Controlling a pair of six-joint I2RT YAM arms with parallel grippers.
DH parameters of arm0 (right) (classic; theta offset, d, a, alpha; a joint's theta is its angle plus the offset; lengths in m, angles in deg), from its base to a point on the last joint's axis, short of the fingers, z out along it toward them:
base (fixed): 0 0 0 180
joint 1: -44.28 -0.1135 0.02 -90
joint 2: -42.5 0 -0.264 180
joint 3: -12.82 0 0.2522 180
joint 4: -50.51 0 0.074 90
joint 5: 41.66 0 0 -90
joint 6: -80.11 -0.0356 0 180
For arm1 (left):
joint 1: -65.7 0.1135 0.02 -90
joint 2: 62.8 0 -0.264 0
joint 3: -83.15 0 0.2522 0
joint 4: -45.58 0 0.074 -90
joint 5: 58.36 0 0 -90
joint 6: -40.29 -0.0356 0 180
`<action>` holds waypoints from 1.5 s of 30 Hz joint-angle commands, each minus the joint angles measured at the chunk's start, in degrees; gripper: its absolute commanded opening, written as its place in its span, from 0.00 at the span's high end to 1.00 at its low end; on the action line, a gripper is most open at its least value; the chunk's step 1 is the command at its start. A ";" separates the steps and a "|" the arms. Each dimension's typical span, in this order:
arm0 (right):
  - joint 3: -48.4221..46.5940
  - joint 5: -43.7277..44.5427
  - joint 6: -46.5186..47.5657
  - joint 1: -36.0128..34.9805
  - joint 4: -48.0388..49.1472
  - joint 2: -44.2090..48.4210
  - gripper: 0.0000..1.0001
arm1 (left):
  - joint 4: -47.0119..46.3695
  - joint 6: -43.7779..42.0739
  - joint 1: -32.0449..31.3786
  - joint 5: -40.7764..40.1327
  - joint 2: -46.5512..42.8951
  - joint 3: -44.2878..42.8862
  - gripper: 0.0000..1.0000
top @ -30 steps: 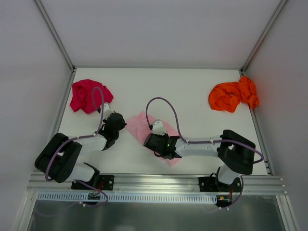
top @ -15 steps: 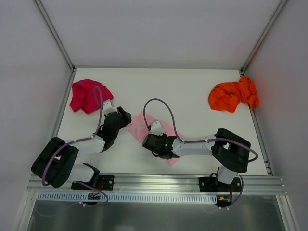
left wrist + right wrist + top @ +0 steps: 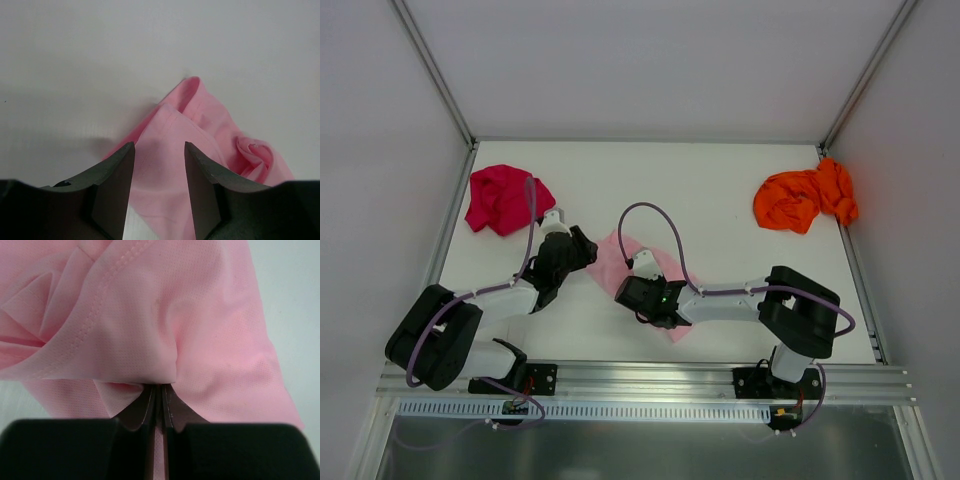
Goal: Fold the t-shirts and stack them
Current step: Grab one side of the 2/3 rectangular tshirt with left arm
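Note:
The light pink t-shirt [image 3: 610, 258] lies crumpled at the table's middle, between my two arms. My left gripper [image 3: 584, 246] is at its left edge and stands open. In the left wrist view the pink t-shirt [image 3: 210, 125] shows in the gap of the left gripper [image 3: 159, 147], ungripped. My right gripper [image 3: 630, 292] sits on the shirt's near side. In the right wrist view the right gripper [image 3: 161, 387] is shut on a fold of the pink t-shirt [image 3: 200, 330]. The magenta-red t-shirt [image 3: 502, 198] is bunched at the back left, the orange t-shirt [image 3: 803, 198] at the back right.
White walls with metal frame posts enclose the table on three sides. The orange t-shirt rests against the right wall. An aluminium rail [image 3: 640, 378] carrying both arm bases runs along the near edge.
My left gripper has opened and moved right, up to the pink t-shirt's left edge. The right gripper has shifted slightly left, still shut on the pink cloth.

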 commanded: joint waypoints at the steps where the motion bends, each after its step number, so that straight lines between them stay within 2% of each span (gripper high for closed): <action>1: -1.92 1.62 -0.23 0.37 0.98 -0.11 0.99 | 4.52 0.54 0.43 -0.47 -1.52 -2.44 0.55; 7: -2.36 1.45 -0.14 0.37 0.89 -0.11 0.99 | 7.24 0.54 0.35 -3.19 -0.91 -3.40 0.50; 13: -3.06 1.18 0.12 0.37 0.72 -0.73 0.99 | 12.52 0.63 0.35 -8.82 -0.73 -4.90 0.52; 20: -3.59 1.09 0.04 0.37 0.54 -1.52 0.99 | 8.93 -0.07 0.43 -6.37 2.16 -4.72 0.54; 22: -3.50 1.27 0.04 0.37 0.54 -1.43 0.99 | 7.43 -0.42 0.35 -5.23 3.13 -4.37 0.57; 24: -3.41 1.36 0.12 0.37 0.45 -1.34 0.99 | 6.11 -0.60 0.43 -4.17 3.75 -4.37 0.69; 25: -3.33 1.45 0.12 0.37 0.19 -1.17 0.99 | 5.94 -0.77 0.35 -4.08 4.27 -4.63 0.76; 26: -3.24 1.53 0.04 0.37 0.19 -1.08 0.99 | 6.11 -0.86 0.35 -4.17 4.45 -4.81 0.91; 27: -3.24 1.53 0.04 0.37 0.10 -0.99 0.99 | 6.28 -0.95 0.43 -4.52 4.89 -5.25 0.99; 32: -3.06 2.50 -0.84 0.37 -1.91 -0.64 0.99 | 7.69 -1.21 0.35 -7.41 5.60 -6.04 1.00; 36: -3.59 4.78 -5.04 -0.33 -7.27 -0.11 0.99 | 10.94 -1.21 0.70 -11.90 5.42 -7.36 1.00; 42: -5.52 12.77 -14.97 -2.44 -22.02 1.20 0.99 | 11.04 -1.04 2.98 -10.33 7.88 -9.82 1.00; 45: -4.13 13.05 -16.40 -3.85 -23.71 3.57 0.99 | 10.24 -0.78 3.86 -8.22 10.16 -10.61 1.00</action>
